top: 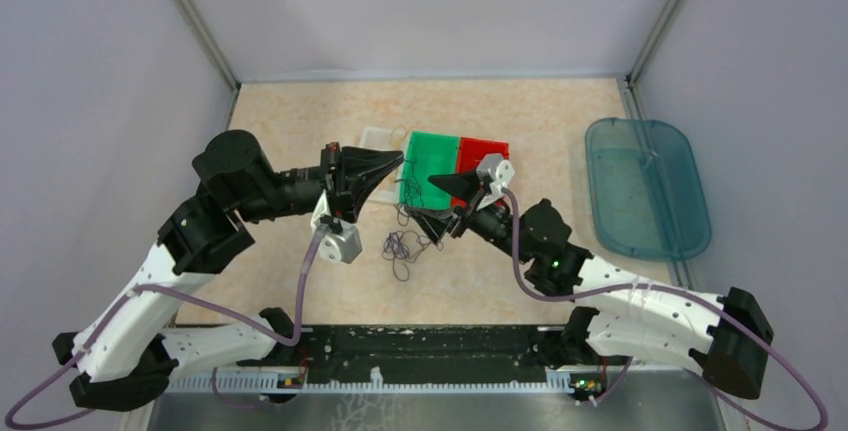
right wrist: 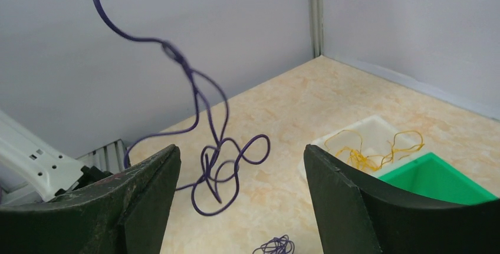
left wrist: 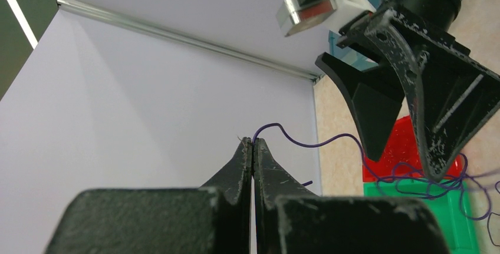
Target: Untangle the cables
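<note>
My left gripper (left wrist: 253, 142) is shut on the end of a thin purple cable (left wrist: 330, 142), held up in the air. The cable droops right to a loose tangle over the red bin (left wrist: 396, 148) and green bin (left wrist: 454, 224). From above, the left gripper (top: 398, 160) is at the green bin's (top: 432, 156) left edge, and purple loops (top: 404, 247) hang to the table. My right gripper (right wrist: 240, 148) is open and empty. The hanging purple tangle (right wrist: 219, 165) dangles in front of its jaws. Yellow cables (right wrist: 368, 154) lie in a white bin (right wrist: 377, 125).
A small purple coil (right wrist: 276, 246) lies on the table below the right gripper (top: 449, 199). The red bin (top: 484, 151) adjoins the green one, with the white bin (top: 378, 139) to their left. A teal tray (top: 645, 186) sits at the right. Grey walls enclose the table.
</note>
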{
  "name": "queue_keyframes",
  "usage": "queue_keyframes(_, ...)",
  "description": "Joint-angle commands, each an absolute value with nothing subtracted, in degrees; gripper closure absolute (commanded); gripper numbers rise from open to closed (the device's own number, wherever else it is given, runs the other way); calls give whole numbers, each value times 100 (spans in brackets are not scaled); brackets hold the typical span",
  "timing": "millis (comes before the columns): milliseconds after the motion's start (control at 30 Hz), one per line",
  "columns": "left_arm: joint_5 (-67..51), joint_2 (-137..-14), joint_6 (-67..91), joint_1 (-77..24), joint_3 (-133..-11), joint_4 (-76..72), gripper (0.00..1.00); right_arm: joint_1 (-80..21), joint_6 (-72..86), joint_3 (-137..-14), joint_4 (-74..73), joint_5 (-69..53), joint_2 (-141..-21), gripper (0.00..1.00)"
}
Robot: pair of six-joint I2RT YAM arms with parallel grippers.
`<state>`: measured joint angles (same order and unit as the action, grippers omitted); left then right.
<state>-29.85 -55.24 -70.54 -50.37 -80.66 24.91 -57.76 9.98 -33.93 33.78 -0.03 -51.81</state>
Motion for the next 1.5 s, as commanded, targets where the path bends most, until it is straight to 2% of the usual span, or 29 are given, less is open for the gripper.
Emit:
queue_keyframes(0, -3086, -5465, -7089, -5025, -8209, 2499, 100, -5819, 896, -3873, 3595, -45, -5404, 23)
queue_keyframes(233, -3127, -5430, -7038, -5026, -8218, 2534, 100, -5819, 669, -4194, 3545, 887, -5659, 24)
queue_keyframes(500, -3150, -5401, -7018, -5033, -8247, 2542, 100, -5818, 477, -4118, 3522, 1180, -5554, 34)
queue_keyframes(633, -3234, -5476, -6749, -5024, -8394, 2444, 100, -5818, 387, -4094, 3665, 1231, -5692, 33)
queue_keyframes(867, -3441, -5672, -6308, -5027, -8738, 2435, 100, -5818, 548, -4355, 3952, 763, -6247, 24)
queue_keyframes(1100, -3679, -5881, -6064, -5032, -9024, 2435, 100, -5826, 1026, -4483, 4664, 460, -6682, 24)
queue_keyframes(1300, -3804, -6003, -5521, -5034, -9336, 2332, 100, -5819, 1176, -4347, 5061, 767, -6919, 26)
queue_keyframes(1467, -3812, -6182, -5278, -5029, -9856, 2168, 100, -5823, 1261, -3729, 5364, 1166, -7154, 26)
